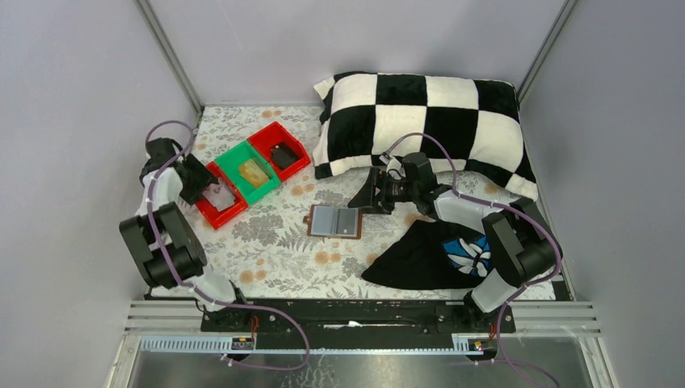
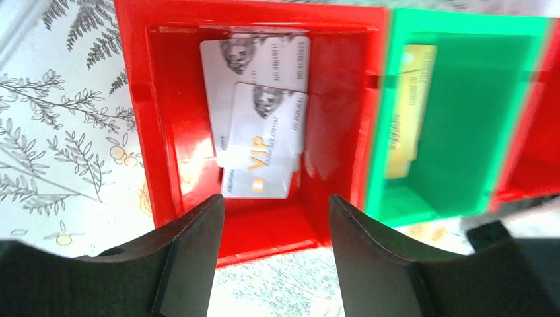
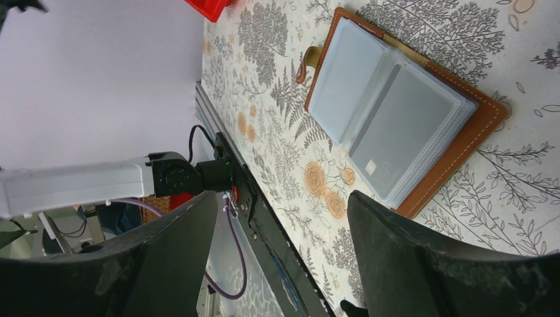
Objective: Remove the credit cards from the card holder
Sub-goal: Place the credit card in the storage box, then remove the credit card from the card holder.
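The card holder (image 1: pixel 335 221) lies open on the floral table mid-scene, brown-rimmed with grey-blue pocket panels (image 3: pixel 396 112); a dark grey card with a small light square shows inside its right-hand pocket. Two light blue-grey credit cards (image 2: pixel 264 132) lie overlapped in the near red tray (image 2: pixel 165 132). A beige-orange card (image 2: pixel 406 112) rests in the green tray (image 1: pixel 234 160). My left gripper (image 2: pixel 276 205) hovers open over the near red tray (image 1: pixel 234 212), nothing between its fingers. My right gripper (image 3: pixel 282 198) is open, just right of the card holder, and holds nothing.
A second red tray (image 1: pixel 266 137) with a dark object stands behind the green one. A black-and-white checkered pillow (image 1: pixel 420 121) fills the back right. A black cloth with blue-white print (image 1: pixel 436 250) lies at the front right, under the right arm.
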### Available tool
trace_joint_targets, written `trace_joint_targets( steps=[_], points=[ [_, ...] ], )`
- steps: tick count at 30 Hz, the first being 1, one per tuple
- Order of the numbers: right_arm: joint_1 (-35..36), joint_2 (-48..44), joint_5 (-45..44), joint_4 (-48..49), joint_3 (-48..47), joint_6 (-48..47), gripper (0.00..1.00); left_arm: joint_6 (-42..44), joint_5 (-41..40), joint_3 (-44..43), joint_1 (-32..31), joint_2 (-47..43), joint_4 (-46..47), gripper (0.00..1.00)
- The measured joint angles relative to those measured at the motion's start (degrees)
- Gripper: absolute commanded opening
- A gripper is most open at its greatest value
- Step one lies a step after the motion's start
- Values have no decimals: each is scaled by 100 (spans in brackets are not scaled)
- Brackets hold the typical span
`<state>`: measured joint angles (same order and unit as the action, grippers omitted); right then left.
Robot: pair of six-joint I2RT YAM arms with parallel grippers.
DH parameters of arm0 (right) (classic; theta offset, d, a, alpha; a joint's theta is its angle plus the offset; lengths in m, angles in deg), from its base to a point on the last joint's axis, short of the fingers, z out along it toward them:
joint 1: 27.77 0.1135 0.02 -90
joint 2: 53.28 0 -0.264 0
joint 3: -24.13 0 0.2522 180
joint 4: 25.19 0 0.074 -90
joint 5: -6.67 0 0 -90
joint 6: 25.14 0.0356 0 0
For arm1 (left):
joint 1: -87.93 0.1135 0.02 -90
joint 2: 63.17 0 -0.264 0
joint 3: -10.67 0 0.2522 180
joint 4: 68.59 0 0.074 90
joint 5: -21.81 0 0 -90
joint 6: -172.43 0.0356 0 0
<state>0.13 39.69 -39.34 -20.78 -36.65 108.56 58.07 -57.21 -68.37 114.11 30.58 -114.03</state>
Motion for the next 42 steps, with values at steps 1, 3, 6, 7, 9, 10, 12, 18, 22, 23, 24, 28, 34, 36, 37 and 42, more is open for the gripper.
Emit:
trace_joint_targets(
  steps=[1, 3, 6, 7, 9, 10, 12, 18, 22, 23, 24, 28, 34, 36, 37, 42],
  points=[
    [0, 0, -26, -2, -7, 0, 80, -28, -61, 7, -39, -208, -42, 63],
    [0, 0, -103, -28, -7, 0, 80, -114, -186, 28, -208, -684, -57, 63],
    [0, 0, -286, -203, -7, -20, 79, -293, -446, 129, -1062, -1497, 17, 62],
    [0, 0, -343, -273, -9, -24, 78, -374, -485, 177, -1513, -1738, 70, 62],
    [0, 0, -507, -415, -9, -39, 76, -551, -459, 308, -2341, -2072, 197, 62],
    [0, 0, -603, -481, -9, -39, 76, -649, -417, 400, -2758, -2175, 258, 62],
    [2, 2, -756, -590, -9, -39, 75, -863, -284, 629, -3368, -2240, 369, 62],
    [70, 275, -1113, -636, -70, -7, 70, -1443, -13, 1250, -4662, -1692, 678, 63],
    [214, 501, -1274, -621, -94, 109, 68, -1735, 315, 1447, -5069, -1099, 1222, 61],
    [262, 566, -1309, -603, -101, 140, 67, -1808, 387, 1526, -5075, -979, 1397, 61],
    [297, 614, -1314, -584, -103, 164, 66, -1871, 435, 1591, -5073, -885, 1530, 61],
    [415, 811, -1340, -455, -105, 330, 65, -2072, 671, 2009, -5051, -487, 2177, 59],
    [494, 896, -1351, -323, -114, 428, 64, -2129, 916, 2124, -5040, -260, 2623, 59],
    [505, 922, -1351, -275, -114, 442, 63, -2124, 962, 2155, -5040, -251, 2708, 59],
    [509, 933, -1349, -247, -114, 457, 63, -2122, 968, 2162, -5040, -249, 2719, 59],
    [518, 955, -1335, -111, -114, 522, 63, -2116, 1049, 2166, -5038, -166, 2863, 59]
  ],
)
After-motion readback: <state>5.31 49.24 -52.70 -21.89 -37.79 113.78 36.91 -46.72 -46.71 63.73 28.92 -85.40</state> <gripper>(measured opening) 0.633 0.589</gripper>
